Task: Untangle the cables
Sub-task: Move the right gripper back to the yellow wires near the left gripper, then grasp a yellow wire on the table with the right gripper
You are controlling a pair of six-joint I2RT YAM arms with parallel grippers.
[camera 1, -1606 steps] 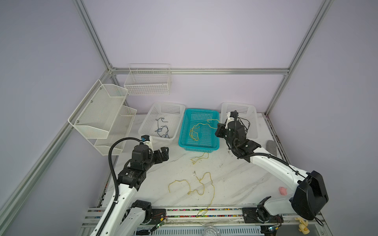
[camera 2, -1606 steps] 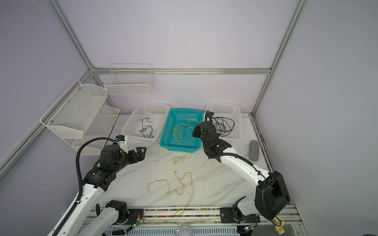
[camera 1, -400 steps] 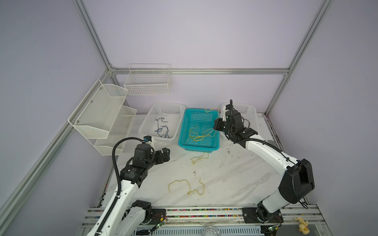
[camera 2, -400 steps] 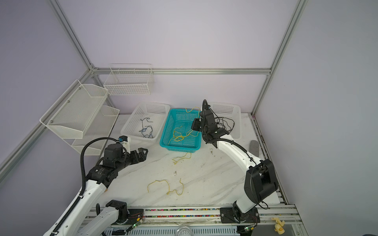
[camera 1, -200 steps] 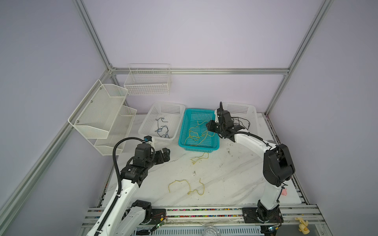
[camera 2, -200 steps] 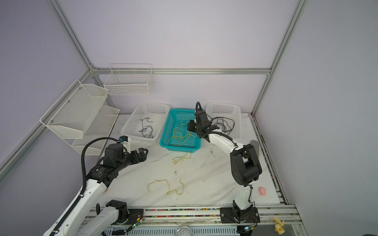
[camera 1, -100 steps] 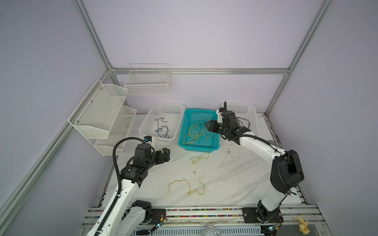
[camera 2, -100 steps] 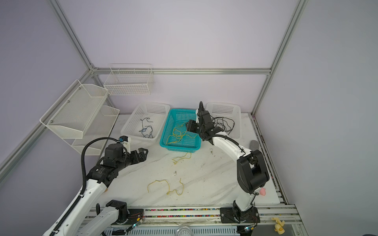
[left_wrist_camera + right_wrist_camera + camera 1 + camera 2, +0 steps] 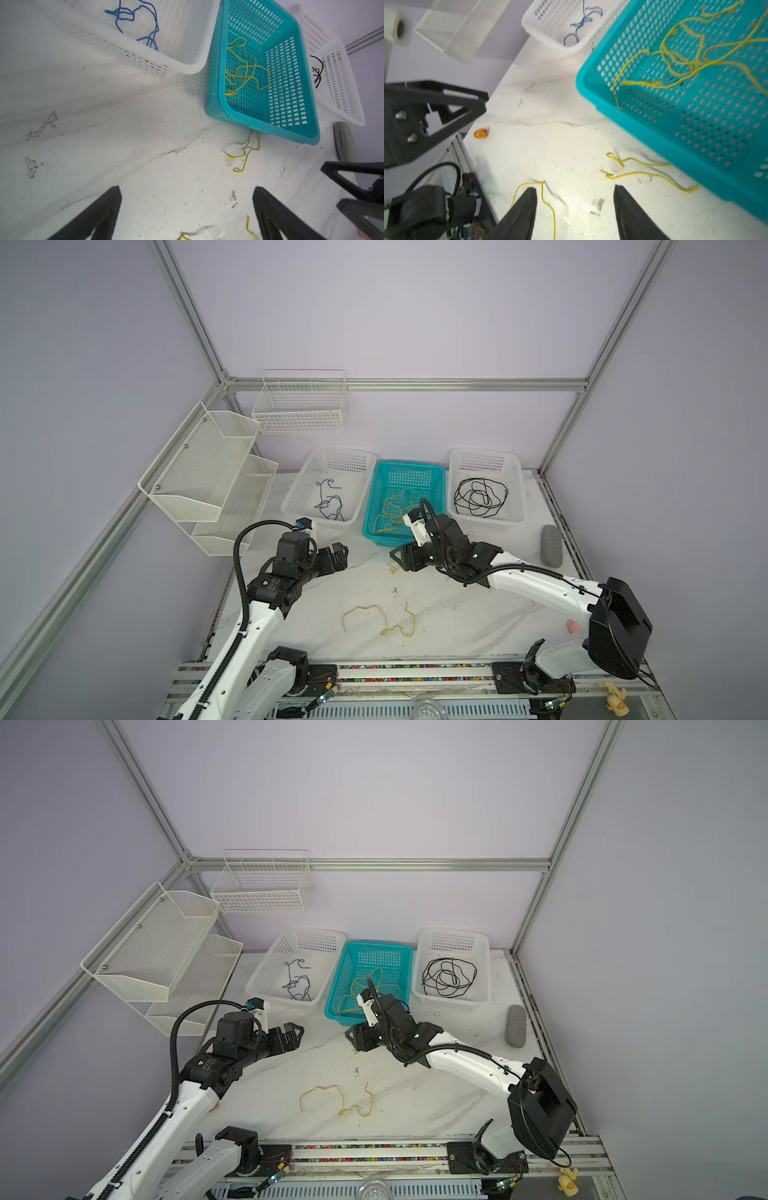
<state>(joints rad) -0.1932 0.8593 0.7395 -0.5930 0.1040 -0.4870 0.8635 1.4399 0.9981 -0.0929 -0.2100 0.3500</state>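
The flat white table top [image 9: 457, 614] looks like smooth stone with grey streaks. At its far side stand three plastic boxes full of little holes: the left white basket [image 9: 347, 462], the teal basket [image 9: 411, 477] in the middle, and the right white basket [image 9: 484, 462]. The black left gripper [image 9: 341, 556] hangs over the table's left side, its fingers wide apart and empty. The black right gripper [image 9: 397, 561] was over the teal basket a moment ago. It has pulled back just in front of it, its fingers apart and empty. Thin black cables [image 9: 480, 497] coil in the right basket, yellow cables [image 9: 390, 510] in the teal one, and blue cables [image 9: 331, 504] in the left one. A long wavy yellow cable [image 9: 385, 624] and a short yellow cable [image 9: 392, 568] lie on the table.
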